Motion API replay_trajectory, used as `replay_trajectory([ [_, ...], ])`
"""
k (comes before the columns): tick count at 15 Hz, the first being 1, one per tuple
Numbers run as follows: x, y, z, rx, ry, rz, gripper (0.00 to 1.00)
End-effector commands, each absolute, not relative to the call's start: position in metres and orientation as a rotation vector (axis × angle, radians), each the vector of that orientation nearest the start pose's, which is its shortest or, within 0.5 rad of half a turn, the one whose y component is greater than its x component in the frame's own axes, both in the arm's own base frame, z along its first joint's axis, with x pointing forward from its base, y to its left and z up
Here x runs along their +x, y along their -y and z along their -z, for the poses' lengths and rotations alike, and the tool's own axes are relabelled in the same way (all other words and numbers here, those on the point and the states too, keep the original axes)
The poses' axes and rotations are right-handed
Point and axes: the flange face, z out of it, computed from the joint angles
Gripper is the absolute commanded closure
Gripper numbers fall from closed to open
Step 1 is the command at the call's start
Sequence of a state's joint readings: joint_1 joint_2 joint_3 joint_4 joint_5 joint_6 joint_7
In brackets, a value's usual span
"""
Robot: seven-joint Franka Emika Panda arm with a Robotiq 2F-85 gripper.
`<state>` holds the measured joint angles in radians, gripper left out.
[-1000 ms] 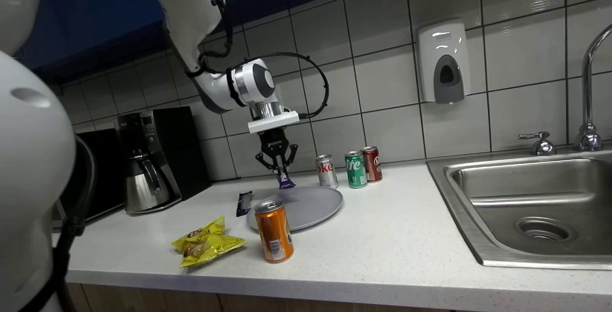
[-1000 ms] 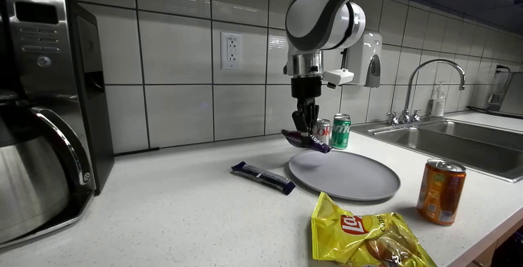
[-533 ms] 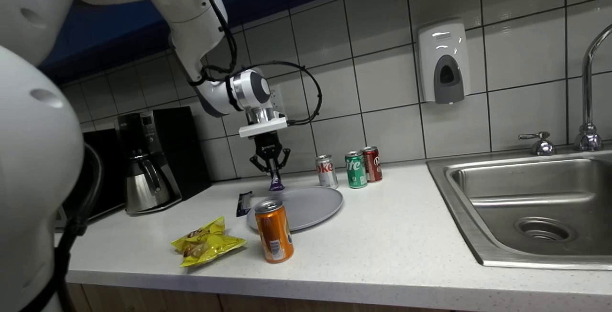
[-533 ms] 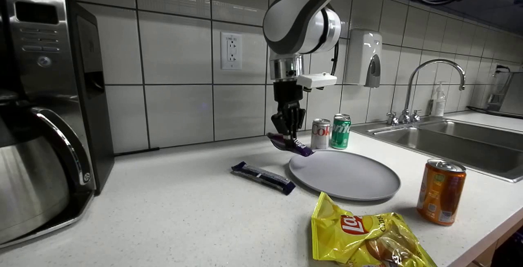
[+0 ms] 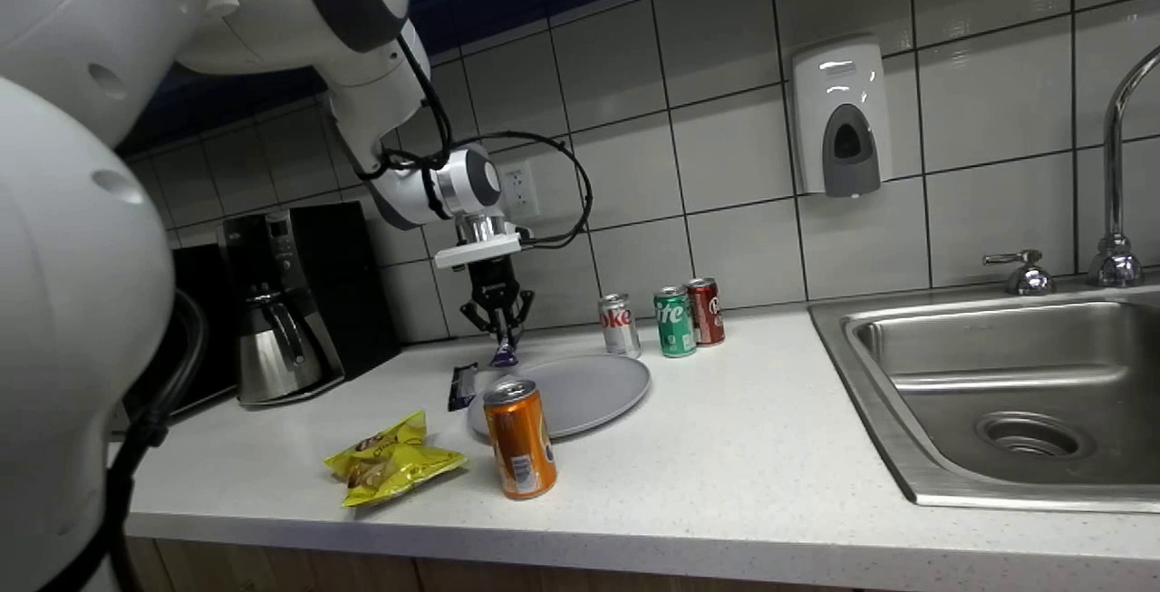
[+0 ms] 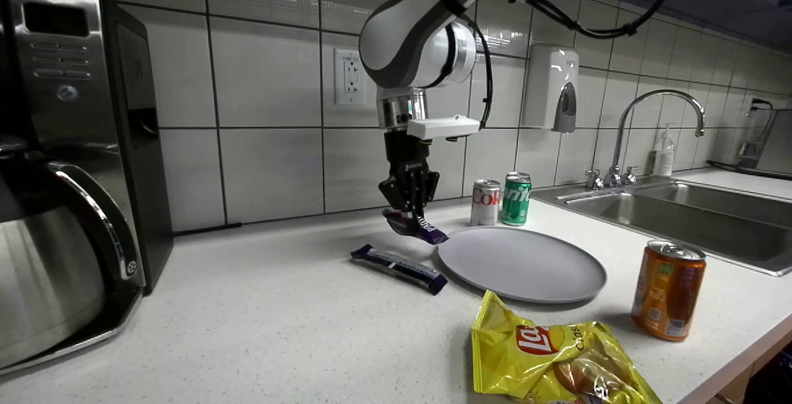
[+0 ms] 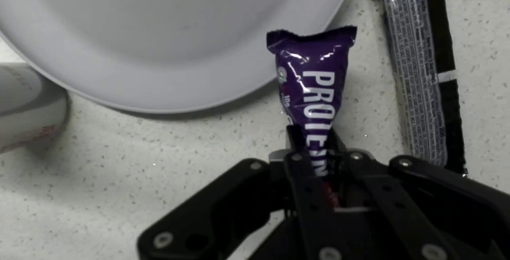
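Clamped on the middle of a purple protein bar (image 7: 314,81), the gripper (image 7: 314,142) held it tilted near the rim of the grey plate (image 6: 526,265) and the dark-wrapped bar (image 6: 399,270) on the counter (image 6: 266,317). A second earlier the pair had been higher, farther from the coffee maker (image 6: 80,125) and, in an exterior view, partly hiding the silver Coke can (image 6: 485,204), which now showed whole. Plate, dark-wrapped bar, chip bag (image 6: 557,354) and orange can (image 6: 669,292) had not moved.
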<state>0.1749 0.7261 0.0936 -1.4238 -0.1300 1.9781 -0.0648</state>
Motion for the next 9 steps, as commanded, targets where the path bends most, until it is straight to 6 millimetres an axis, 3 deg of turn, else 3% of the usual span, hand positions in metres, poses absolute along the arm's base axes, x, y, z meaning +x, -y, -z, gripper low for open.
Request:
replay_trajectory([
  [1, 0.6998, -0.1786, -0.2539, -3.142, 0.512, -0.282, 0.96],
  [7, 0.7082, -0.1831, -0.2466, -3.142, 0.482, -0.259, 0.96],
  [8, 0.7088, -0.1841, -0.2460, -3.142, 0.488, -0.259, 0.89],
  [9, 0.7090, -0.1856, -0.2459, -3.143, 0.502, -0.256, 0.60],
])
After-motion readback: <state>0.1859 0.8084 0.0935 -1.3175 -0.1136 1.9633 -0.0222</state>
